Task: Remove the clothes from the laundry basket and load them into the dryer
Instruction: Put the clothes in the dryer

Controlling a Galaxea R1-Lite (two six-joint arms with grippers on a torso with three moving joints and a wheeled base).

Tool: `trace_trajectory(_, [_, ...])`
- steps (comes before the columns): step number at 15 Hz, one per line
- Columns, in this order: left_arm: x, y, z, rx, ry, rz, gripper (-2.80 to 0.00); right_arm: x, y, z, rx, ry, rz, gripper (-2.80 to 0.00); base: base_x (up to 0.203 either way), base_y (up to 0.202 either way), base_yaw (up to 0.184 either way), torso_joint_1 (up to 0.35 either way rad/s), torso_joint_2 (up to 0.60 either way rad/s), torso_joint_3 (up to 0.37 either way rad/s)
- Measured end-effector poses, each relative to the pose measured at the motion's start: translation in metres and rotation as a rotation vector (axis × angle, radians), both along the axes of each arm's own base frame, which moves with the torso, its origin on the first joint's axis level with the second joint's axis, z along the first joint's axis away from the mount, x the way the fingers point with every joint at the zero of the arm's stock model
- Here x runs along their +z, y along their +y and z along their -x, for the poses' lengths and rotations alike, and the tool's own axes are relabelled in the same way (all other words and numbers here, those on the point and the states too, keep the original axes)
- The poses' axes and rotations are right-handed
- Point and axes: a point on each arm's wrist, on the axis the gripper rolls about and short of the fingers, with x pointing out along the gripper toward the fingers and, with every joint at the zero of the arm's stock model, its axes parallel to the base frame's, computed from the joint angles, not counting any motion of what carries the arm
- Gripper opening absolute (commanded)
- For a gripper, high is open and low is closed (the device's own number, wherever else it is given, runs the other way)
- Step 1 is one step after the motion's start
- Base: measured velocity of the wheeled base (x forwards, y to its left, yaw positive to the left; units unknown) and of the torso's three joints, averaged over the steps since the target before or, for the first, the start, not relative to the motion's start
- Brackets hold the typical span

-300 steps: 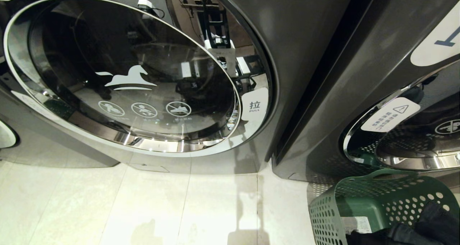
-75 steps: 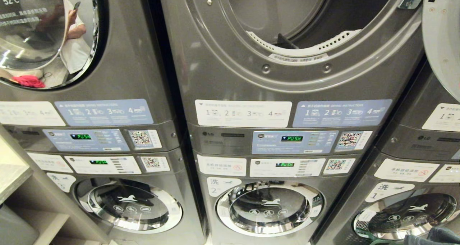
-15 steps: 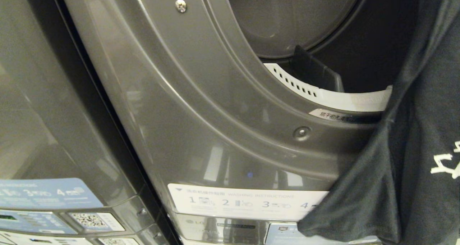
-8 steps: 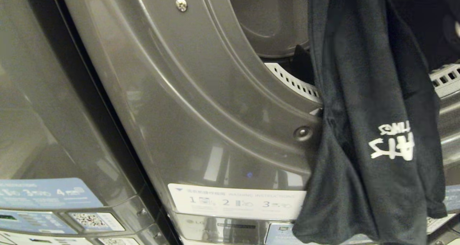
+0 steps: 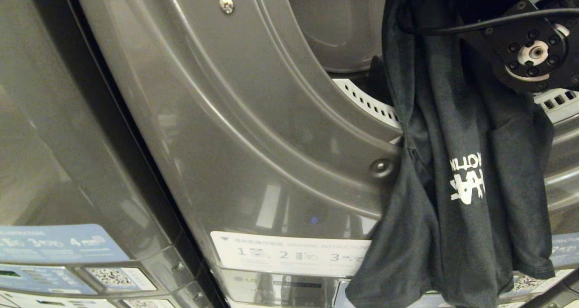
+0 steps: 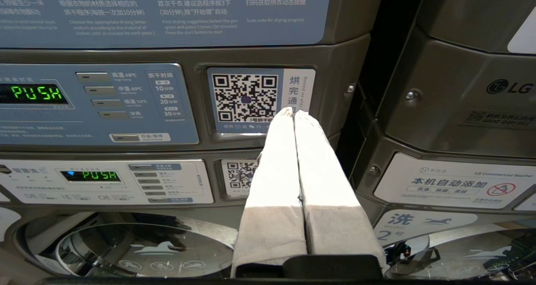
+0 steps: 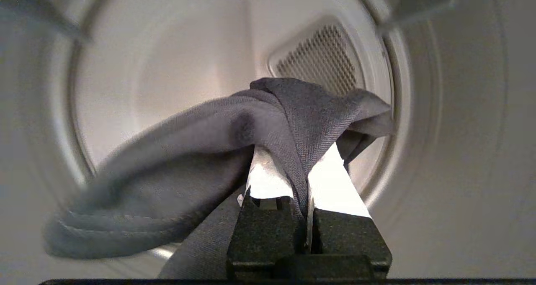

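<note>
A dark T-shirt (image 5: 457, 131) with white print hangs over the lower rim of the grey dryer's (image 5: 271, 118) open mouth, its lower part draped down the front panel. My right arm's wrist joint (image 5: 533, 52) shows at the upper right, above the rim. In the right wrist view my right gripper (image 7: 300, 159) is shut on a fold of the T-shirt (image 7: 293, 109) and points into the pale drum (image 7: 167, 67). My left gripper (image 6: 294, 113) is shut and empty, parked in front of the control panels. The laundry basket is out of view.
A white perforated strip (image 5: 366, 102) lines the bottom of the dryer mouth. A drum vent grille (image 7: 318, 59) lies behind the cloth. Below are the control panel (image 6: 96, 105), a washer door (image 6: 138, 251), and a neighbouring machine (image 5: 45, 118) to the left.
The T-shirt has shifted slightly left across the dryer mouth and still hangs over its rim. My right arm has come into the head view at the upper right, reaching into the opening.
</note>
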Motion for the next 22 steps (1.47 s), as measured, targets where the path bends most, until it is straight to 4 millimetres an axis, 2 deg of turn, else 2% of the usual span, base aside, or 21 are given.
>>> trace_trajectory(3, [0.000, 0.000, 0.000, 0.000, 0.000, 0.000, -2.80, -0.002, -0.001, -0.004, -0.005, 0.013, 0.027, -2.80, 0.000, 0.000, 0.000, 0.000, 0.00, 0.000])
trace_trajectory(4, [0.000, 0.000, 0.000, 0.000, 0.000, 0.000, -2.80, -0.003, -0.001, -0.004, -0.004, 0.014, 0.029, 0.00, 0.000, 0.000, 0.000, 0.000, 0.00, 0.000])
trace_trajectory(11, [0.000, 0.000, 0.000, 0.000, 0.000, 0.000, -2.80, -0.008, -0.002, -0.010, 0.007, 0.074, 0.083, 0.00, 0.000, 0.000, 0.000, 0.000, 0.00, 0.000])
trace_trajectory(15, [0.000, 0.000, 0.000, 0.000, 0.000, 0.000, -2.80, -0.015, -0.011, -0.015, -0.008, 0.217, 0.131, 0.00, 0.000, 0.000, 0.000, 0.000, 0.00, 0.000])
trace_trajectory(18, [0.000, 0.000, 0.000, 0.001, 0.000, 0.000, -2.80, -0.021, -0.020, -0.013, 0.030, 0.357, 0.099, 0.00, 0.000, 0.000, 0.000, 0.000, 0.00, 0.000])
trace_trajectory(22, [0.000, 0.000, 0.000, 0.000, 0.000, 0.000, -2.80, -0.019, -0.027, -0.002, 0.080, 0.431, 0.031, 0.00, 0.000, 0.000, 0.000, 0.000, 0.00, 0.000])
